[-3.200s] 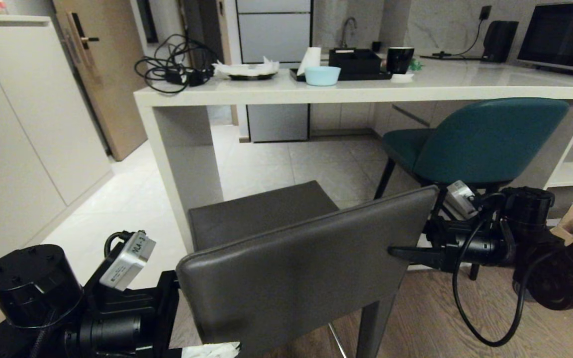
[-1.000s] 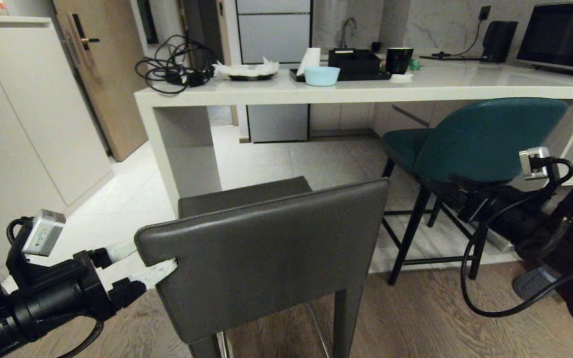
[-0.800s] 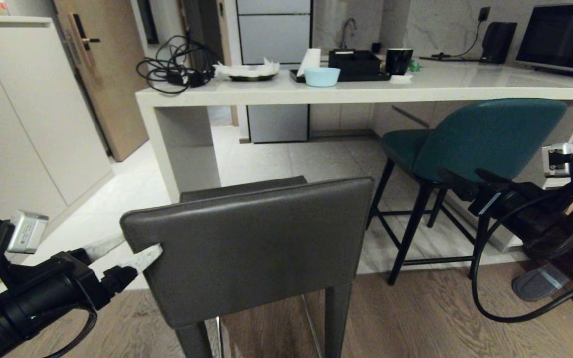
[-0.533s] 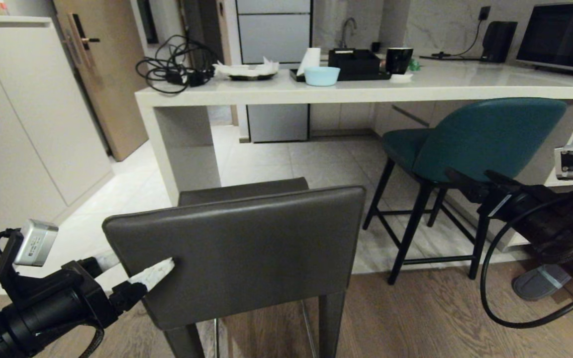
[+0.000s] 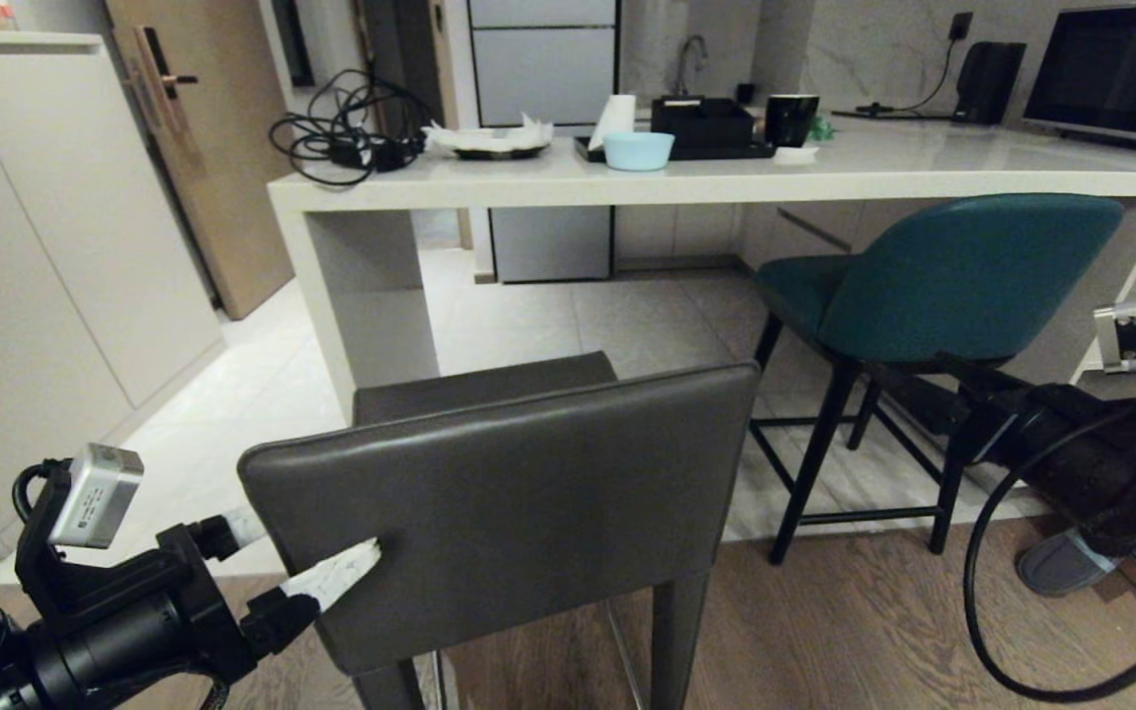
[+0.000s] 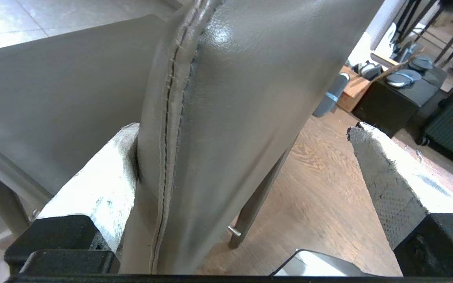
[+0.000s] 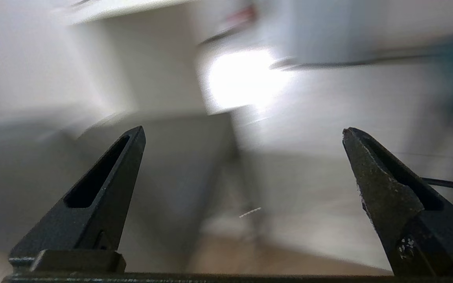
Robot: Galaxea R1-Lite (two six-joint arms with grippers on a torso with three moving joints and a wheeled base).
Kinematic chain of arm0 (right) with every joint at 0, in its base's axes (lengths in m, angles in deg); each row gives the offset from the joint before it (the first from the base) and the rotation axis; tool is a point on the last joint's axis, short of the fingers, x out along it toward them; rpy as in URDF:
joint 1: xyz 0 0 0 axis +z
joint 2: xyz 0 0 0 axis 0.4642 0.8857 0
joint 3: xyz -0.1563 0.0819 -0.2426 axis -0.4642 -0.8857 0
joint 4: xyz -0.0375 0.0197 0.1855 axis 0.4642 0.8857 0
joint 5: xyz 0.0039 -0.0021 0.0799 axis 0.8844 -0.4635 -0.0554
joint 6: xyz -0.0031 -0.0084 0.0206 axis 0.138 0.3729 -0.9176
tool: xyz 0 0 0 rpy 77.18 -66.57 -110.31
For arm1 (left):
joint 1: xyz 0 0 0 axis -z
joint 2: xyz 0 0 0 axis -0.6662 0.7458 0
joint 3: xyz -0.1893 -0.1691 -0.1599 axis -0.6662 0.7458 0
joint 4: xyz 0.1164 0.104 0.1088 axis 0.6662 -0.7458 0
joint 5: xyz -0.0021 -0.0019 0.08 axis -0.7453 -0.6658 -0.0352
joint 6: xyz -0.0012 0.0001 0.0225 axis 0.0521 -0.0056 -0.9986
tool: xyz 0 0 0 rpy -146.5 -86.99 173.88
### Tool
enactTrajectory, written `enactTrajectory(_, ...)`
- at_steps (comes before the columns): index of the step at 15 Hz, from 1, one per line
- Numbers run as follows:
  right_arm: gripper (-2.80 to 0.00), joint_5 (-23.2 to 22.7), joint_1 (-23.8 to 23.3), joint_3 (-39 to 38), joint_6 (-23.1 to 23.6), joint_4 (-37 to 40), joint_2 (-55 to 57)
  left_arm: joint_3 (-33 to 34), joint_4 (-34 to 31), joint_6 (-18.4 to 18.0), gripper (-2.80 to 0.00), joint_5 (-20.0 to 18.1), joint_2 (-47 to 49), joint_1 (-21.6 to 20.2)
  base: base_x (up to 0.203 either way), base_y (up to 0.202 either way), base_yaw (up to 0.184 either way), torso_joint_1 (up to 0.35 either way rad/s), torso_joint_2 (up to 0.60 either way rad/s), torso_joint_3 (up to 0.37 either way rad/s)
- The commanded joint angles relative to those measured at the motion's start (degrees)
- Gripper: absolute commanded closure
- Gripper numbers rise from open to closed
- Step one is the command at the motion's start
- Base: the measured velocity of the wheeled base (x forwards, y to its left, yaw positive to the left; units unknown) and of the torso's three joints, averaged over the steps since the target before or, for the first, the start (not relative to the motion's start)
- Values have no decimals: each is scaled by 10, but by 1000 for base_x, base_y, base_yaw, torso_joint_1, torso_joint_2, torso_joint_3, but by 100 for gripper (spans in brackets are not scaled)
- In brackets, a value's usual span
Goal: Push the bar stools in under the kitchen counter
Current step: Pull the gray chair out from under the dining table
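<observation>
Grey stool: the dark grey leather bar stool with flat rectangular back (image 5: 519,503) stands on the wood floor just short of the long white stone-look kitchen counter (image 5: 627,182), its seat reaching toward the counter's left side panel.
Teal stool: the teal bar stool with curved back and thin black legs (image 5: 962,276) sits to the right, seat already under the countertop.
Left gripper (image 5: 307,562): jaws spread wide, straddling the left edge of the grey backrest; one white-wrapped finger (image 6: 104,184) touches the seat-side face, the other stands clear behind.
Right gripper (image 7: 242,157): wide apart, holding nothing, low beside the teal stool's legs.
</observation>
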Motion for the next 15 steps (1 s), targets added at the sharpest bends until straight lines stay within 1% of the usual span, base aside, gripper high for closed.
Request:
enactTrajectory(1,-280,-225,4,-28,-5,24,-51,-1,4,1,-280,-3,2,17,0,0,0,0,0,0)
enactTrajectory(2,-280,-285,10,-25,-7,68,-66,-1,4,1,-280,-3,2,25,0,0,0,0,0,0)
enactTrajectory(3,-280,-307,21,-6,-8,113,-72,-1,4,1,-280,-3,1,36,0,0,0,0,0,0)
enactTrajectory(4,-280,-313,27,17,-8,144,-71,-1,4,1,-280,-2,1,50,0,0,0,0,0,0)
enactTrajectory(6,-280,-316,34,47,-8,175,-55,-2,4,2,-280,-2,6,82,0,0,0,0,0,0)
enactTrajectory(9,-280,-314,38,88,-5,176,-12,-3,4,1,-280,-2,11,121,0,0,0,0,0,0)
enactTrajectory(11,-280,-299,39,109,-4,176,8,-2,4,2,-280,-2,10,160,0,0,0,0,0,0)
enactTrajectory(12,-280,-287,43,109,-1,175,10,0,4,2,-280,3,16,171,0,0,0,0,0,0)
enactTrajectory(13,-280,-281,44,106,2,174,10,-1,4,3,-280,15,25,170,0,0,0,0,0,0)
enactTrajectory(15,-280,-280,44,96,4,173,7,-7,4,3,-280,53,29,168,0,0,0,0,0,0)
